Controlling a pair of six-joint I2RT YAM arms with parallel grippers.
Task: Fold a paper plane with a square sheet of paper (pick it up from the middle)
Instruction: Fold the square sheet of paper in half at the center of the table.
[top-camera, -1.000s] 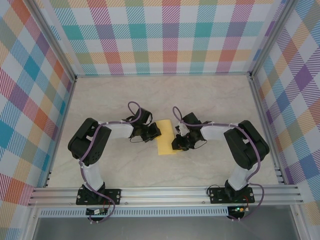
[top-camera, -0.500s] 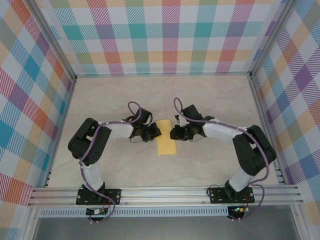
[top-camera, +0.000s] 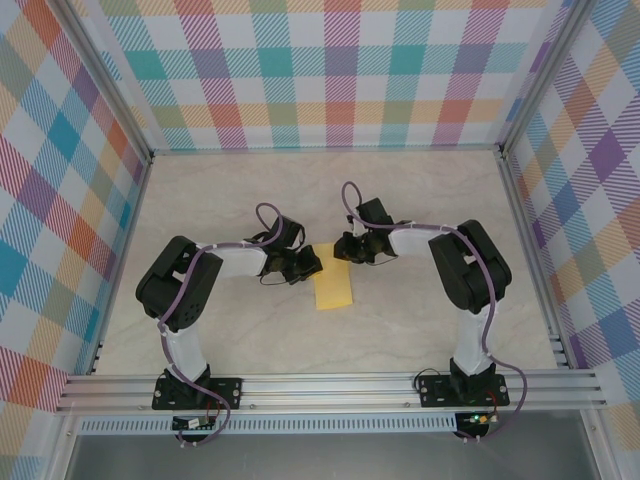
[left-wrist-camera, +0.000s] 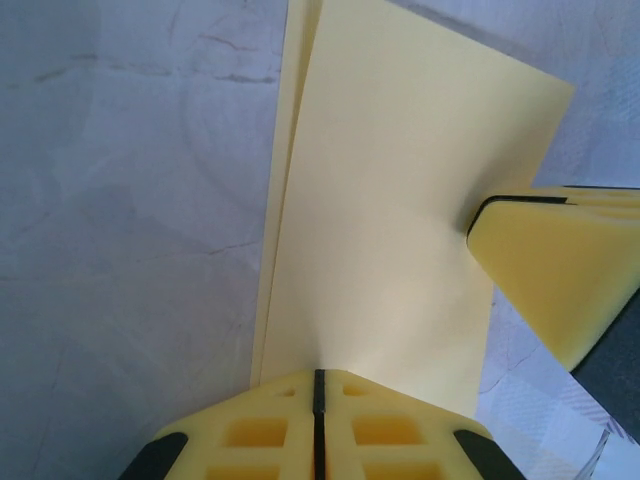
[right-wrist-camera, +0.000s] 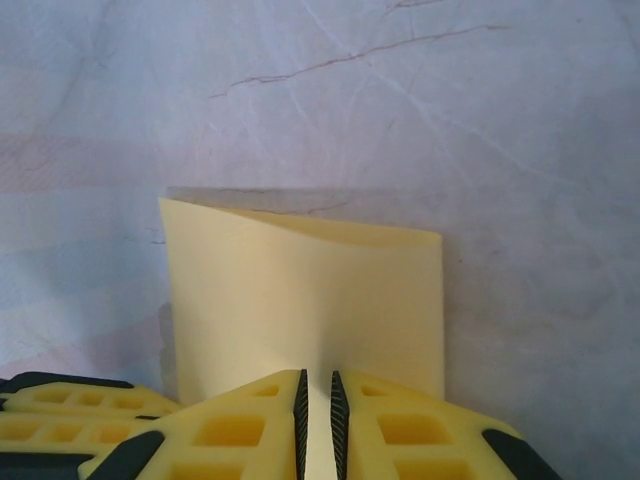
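- Table (top-camera: 420, 190): pale, marble-patterned, walled on 3 sides by plaid panels (top-camera: 340, 70); the yellow sheet lies near its middle
- 2 arms: left arm (top-camera: 180, 290) and right arm (top-camera: 465, 265) both bend inward, so their wrists meet over the sheet
- Sheet of paper (top-camera: 335, 290): folded into a narrow rectangle of 2 layers, long side running near to far; flat on the table between the 2 grippers; in the left wrist view the upper layer's edge sits slightly inside the lower one along 1 long side
- Left gripper (top-camera: 312, 264): fingers pressed together, tips at the sheet's left long edge; I cannot tell whether the paper is pinched
- Right gripper (top-camera: 343, 250): at the sheet's far end; fingers almost together, a thin slit between them; tips are over the paper's face, inside its edges; a pinch cannot be told
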